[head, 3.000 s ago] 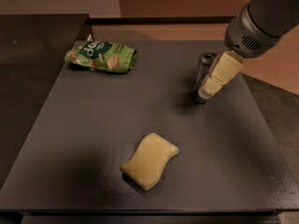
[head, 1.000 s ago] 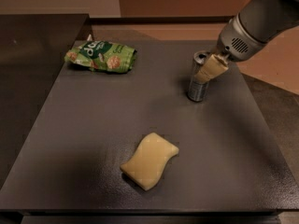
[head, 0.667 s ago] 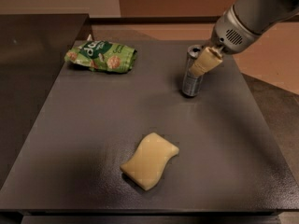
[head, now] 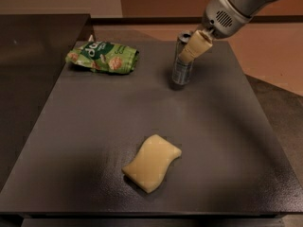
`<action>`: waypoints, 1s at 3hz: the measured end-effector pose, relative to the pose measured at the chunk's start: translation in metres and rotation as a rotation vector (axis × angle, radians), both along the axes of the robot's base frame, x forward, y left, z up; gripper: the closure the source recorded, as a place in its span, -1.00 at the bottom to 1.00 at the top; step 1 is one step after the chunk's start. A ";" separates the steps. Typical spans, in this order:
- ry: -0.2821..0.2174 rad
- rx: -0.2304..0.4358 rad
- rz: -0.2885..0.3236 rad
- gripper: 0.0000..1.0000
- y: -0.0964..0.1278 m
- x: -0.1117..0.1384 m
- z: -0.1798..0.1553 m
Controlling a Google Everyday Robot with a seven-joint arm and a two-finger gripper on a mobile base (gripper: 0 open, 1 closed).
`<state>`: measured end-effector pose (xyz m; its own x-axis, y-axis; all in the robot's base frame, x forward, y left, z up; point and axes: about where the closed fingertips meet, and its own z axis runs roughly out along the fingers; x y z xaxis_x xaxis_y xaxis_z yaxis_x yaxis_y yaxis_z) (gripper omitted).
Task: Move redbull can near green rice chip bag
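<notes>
The redbull can, slim and silver-grey, stands upright at the far middle of the dark table. My gripper comes down from the upper right and is shut on the can's upper part; one cream finger lies across its front, and the other is hidden behind the can. The green rice chip bag lies flat at the far left of the table, about a can's height to the left of the can.
A pale yellow wavy sponge lies in the near middle of the table. A darker counter adjoins on the left. The table's right edge borders the floor.
The gripper has carried the can leftward and farther back across the table, closer to the green bag. The bag and the sponge have not moved.
</notes>
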<state>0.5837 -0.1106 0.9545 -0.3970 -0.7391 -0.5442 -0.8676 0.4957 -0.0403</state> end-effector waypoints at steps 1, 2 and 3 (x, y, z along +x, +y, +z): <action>0.008 0.010 0.012 1.00 0.020 0.014 0.008; 0.014 0.018 0.029 1.00 0.041 0.025 0.015; 0.019 0.013 0.039 1.00 0.061 0.037 0.017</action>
<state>0.6205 -0.0492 0.9712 -0.3780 -0.7473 -0.5465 -0.8869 0.4616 -0.0178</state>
